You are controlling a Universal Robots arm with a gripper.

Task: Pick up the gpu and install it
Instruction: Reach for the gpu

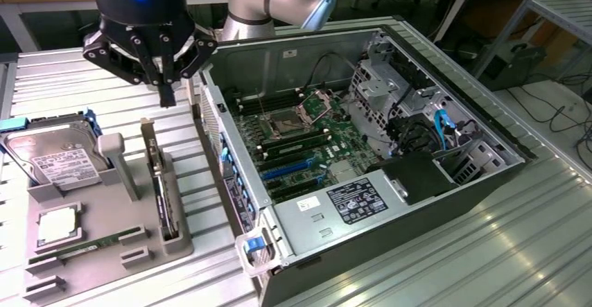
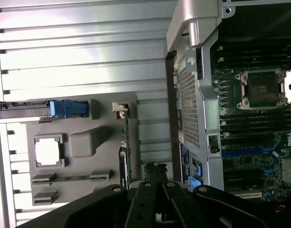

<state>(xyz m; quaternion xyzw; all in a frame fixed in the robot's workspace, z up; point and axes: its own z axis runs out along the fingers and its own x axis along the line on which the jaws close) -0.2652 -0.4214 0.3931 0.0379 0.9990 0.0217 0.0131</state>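
Observation:
The gpu [image 1: 163, 190] stands on its long edge in a slot of the grey holder tray [image 1: 102, 258], on the exterior view's left. Its silver bracket end [image 1: 146, 128] is the end farthest from the camera. In the wrist view the gpu [image 2: 127, 142] is a thin edge-on strip with the bracket [image 2: 119, 108] at one end. My gripper [image 1: 166, 99] hangs above the bracket end, apart from the card, with its fingers shut and nothing between them. The wrist view shows the gripper [image 2: 155, 170] to one side of the card.
An open computer case [image 1: 481, 175] lies beside the tray, its motherboard [image 1: 306, 141] and blue slots [image 1: 287, 172] exposed. The tray also carries a hard drive [image 1: 55, 158], a processor [image 1: 57, 224] and a memory stick [image 1: 88, 246]. The case wall [image 1: 208, 123] stands close to the gripper.

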